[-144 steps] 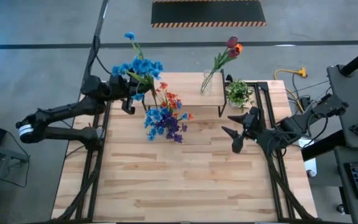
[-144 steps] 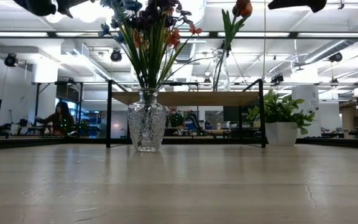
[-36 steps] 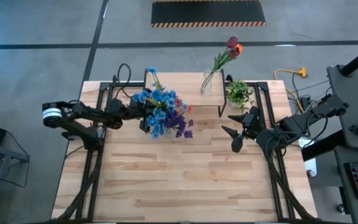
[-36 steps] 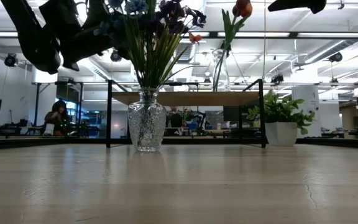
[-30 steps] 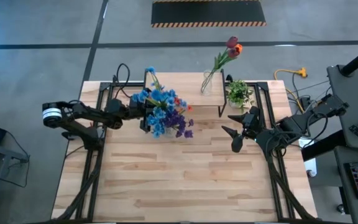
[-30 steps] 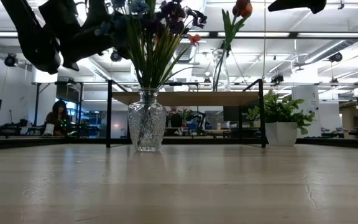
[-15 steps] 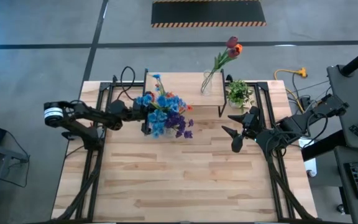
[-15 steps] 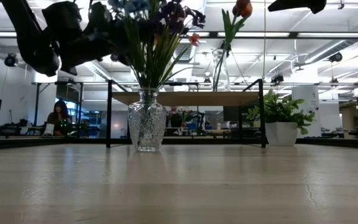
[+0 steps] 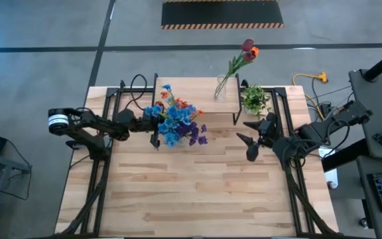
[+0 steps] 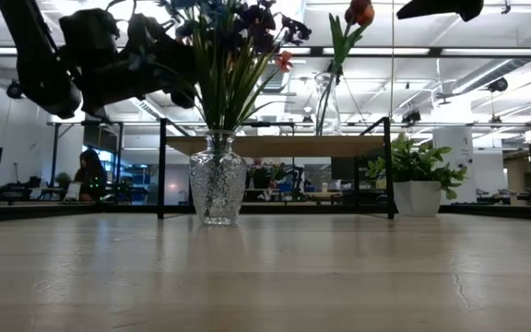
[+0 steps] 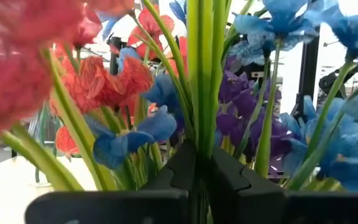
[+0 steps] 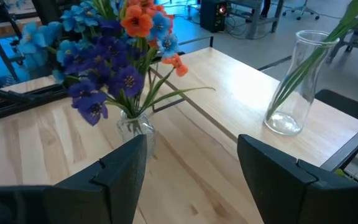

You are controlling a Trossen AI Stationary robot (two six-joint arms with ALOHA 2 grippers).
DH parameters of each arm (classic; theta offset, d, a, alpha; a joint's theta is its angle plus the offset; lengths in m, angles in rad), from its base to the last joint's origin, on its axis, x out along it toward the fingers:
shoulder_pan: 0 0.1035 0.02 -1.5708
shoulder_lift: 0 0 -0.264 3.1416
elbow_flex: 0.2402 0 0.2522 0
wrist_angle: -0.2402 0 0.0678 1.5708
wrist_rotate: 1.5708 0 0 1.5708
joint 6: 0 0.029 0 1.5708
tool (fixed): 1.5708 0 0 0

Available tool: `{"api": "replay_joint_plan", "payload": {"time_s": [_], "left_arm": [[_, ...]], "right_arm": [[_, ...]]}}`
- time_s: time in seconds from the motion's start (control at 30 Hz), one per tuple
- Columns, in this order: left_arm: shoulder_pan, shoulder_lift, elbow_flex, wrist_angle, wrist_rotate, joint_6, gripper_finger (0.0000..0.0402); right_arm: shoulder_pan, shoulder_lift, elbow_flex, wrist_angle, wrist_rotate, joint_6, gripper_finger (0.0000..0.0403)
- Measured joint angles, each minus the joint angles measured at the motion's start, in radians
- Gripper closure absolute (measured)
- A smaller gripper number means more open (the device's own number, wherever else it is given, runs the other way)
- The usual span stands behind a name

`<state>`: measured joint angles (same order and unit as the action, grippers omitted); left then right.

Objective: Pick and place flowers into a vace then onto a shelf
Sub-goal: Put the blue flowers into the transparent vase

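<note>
Gripping flowers (image 9: 176, 121), apparently: left gripper (image 9: 155, 131).

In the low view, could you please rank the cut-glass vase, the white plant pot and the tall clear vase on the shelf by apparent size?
1. The cut-glass vase, though it stands nearest the camera.
2. The tall clear vase and the white plant pot look too alike to rank.

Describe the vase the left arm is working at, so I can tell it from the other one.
Start at the shelf along the table's far edge. In front of its left end, on the table itself, stands the cut-glass vase, with the left gripper shut on the flowers. Its blue, purple and orange bunch differs from the slim clear vase on the shelf.
</note>
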<state>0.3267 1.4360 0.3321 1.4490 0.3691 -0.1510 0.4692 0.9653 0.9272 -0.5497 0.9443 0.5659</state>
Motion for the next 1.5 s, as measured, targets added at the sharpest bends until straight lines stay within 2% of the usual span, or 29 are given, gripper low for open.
{"api": "replay_joint_plan", "payload": {"time_s": [0.33, 0.63, 0.8, 1.5], "left_arm": [[0.0, 0.003, 0.0, -0.001, -0.039, -0.055, 0.0391], [0.0, 0.001, 0.0, -0.01, -0.06, -0.08, 0.0326], [-0.001, 0.001, 0.0, -0.057, -0.042, -0.099, 0.0304], [0.0, -0.029, -0.005, -0.136, -0.039, -0.076, 0.0301]], "right_arm": [[-0.008, 0.0, -0.001, 0.0, -0.001, 0.0, 0.0161], [-0.008, 0.0, -0.012, 0.002, -0.003, 0.003, 0.0161], [-0.008, 0.0, -0.018, 0.002, -0.008, 0.003, 0.0161], [-0.008, 0.0, -0.032, 0.005, -0.01, 0.003, 0.0161]]}}
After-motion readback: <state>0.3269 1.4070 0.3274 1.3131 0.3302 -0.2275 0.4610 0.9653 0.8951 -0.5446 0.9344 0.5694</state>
